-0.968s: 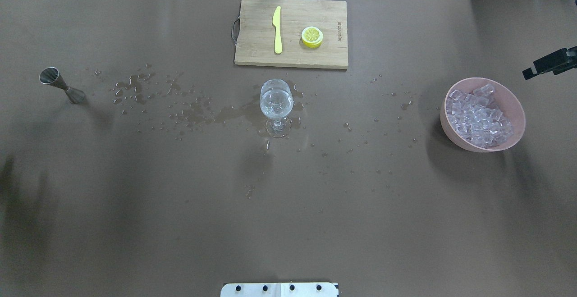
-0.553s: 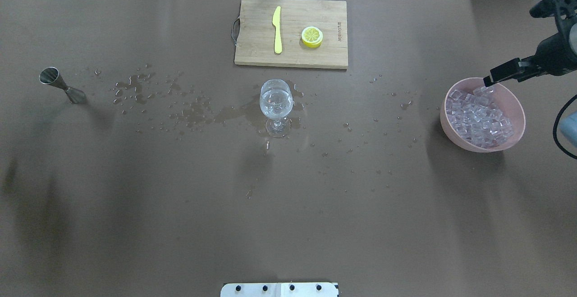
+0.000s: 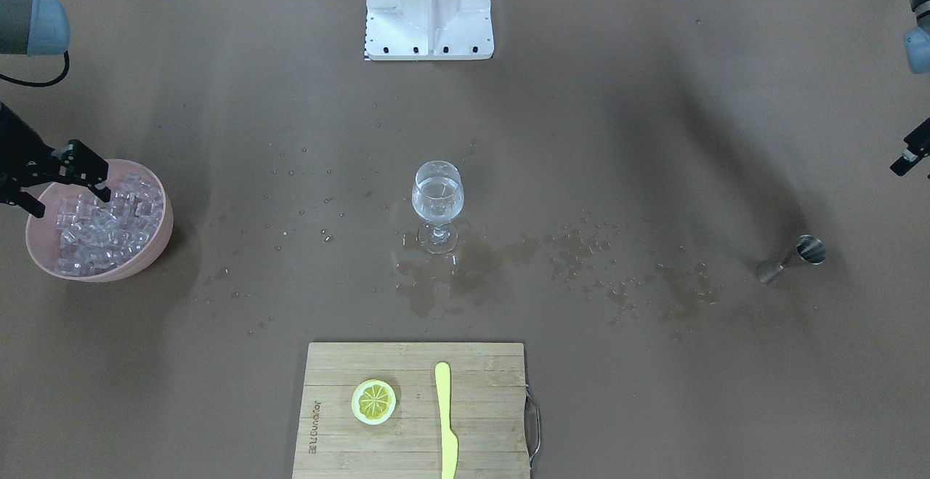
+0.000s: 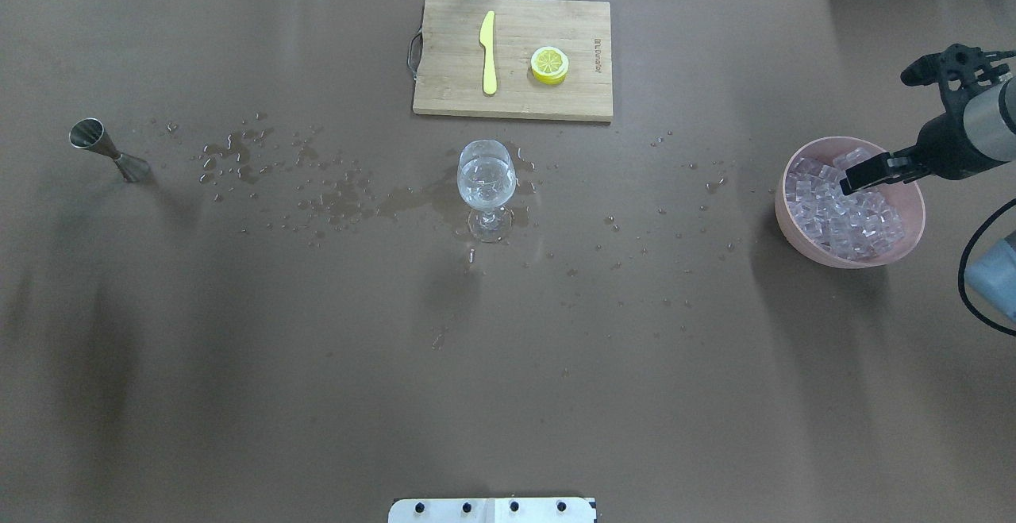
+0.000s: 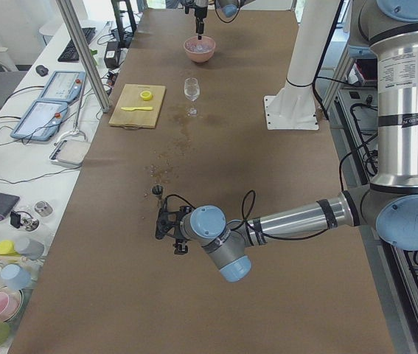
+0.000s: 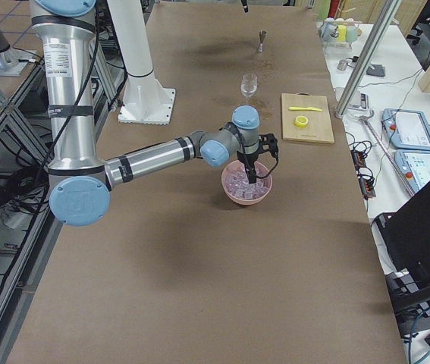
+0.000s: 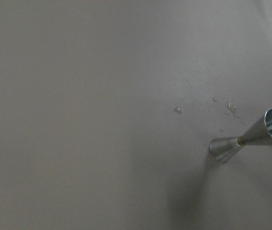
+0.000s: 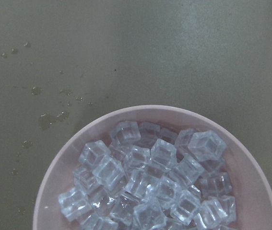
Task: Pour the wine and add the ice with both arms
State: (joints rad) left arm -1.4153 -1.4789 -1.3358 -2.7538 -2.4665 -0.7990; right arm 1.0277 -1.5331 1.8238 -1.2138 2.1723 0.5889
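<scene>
A wine glass (image 4: 486, 182) holding clear wine stands mid-table, also in the front view (image 3: 437, 199). The ice (image 4: 841, 213) is heaped in a pink bowl (image 4: 798, 244) at the right; the right wrist view looks straight down on the ice (image 8: 145, 182). My right gripper (image 3: 71, 203) hangs open over the bowl's far side, its fingers spread just above the cubes and holding nothing; it also shows in the overhead view (image 4: 853, 180). My left gripper (image 3: 910, 155) only peeks in at the front view's edge, short of a steel jigger (image 4: 107, 150); it is open.
A wooden cutting board (image 4: 452, 78) at the far edge carries a yellow knife (image 4: 488, 51) and a lemon slice (image 4: 549, 64). Spilled drops (image 4: 333, 198) spread between jigger and glass. The white pedestal (image 3: 429, 6) stands at the robot's side.
My right arm has come in from the right edge and swung down over the ice bowl. The glass, jigger and board have not moved.
</scene>
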